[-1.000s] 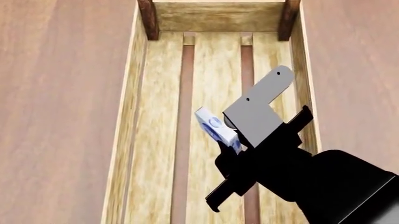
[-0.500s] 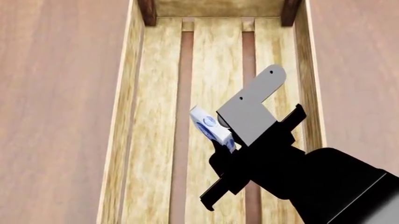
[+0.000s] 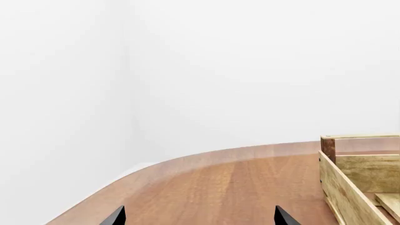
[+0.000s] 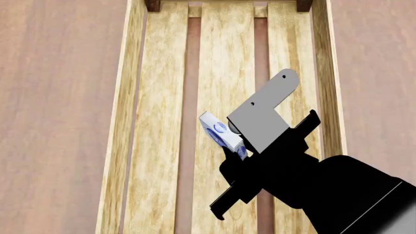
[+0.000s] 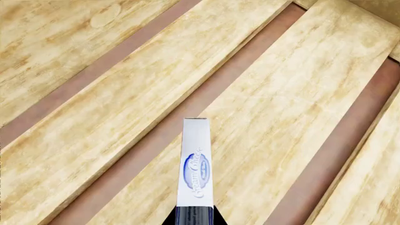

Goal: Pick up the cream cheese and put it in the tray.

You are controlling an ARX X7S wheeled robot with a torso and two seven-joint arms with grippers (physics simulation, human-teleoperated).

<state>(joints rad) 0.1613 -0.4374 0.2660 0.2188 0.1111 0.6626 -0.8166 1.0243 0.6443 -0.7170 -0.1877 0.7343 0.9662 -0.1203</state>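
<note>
The cream cheese (image 4: 223,134), a small flat white-and-blue box with a blue oval logo, is held on edge in my right gripper (image 4: 235,146), above the middle floor plank of the tray (image 4: 118,126). In the right wrist view the cream cheese (image 5: 195,164) sticks out from between the black fingertips (image 5: 172,218), above the tray's planks (image 5: 300,93). My left gripper (image 3: 198,218) is open and empty above the table; only its two tips show. A corner of the tray (image 3: 340,187) shows in that view.
The brown wooden tabletop (image 4: 58,97) lies on both sides of the tray. Dark brown corner posts (image 4: 153,5) stand at the tray's far end. In the left wrist view the table's curved edge (image 3: 144,171) meets a white wall.
The head view has shifted, so the tray's far end has slid toward the top of the picture. The right gripper still holds the cream cheese over the tray, nearly unmoved in the picture.
</note>
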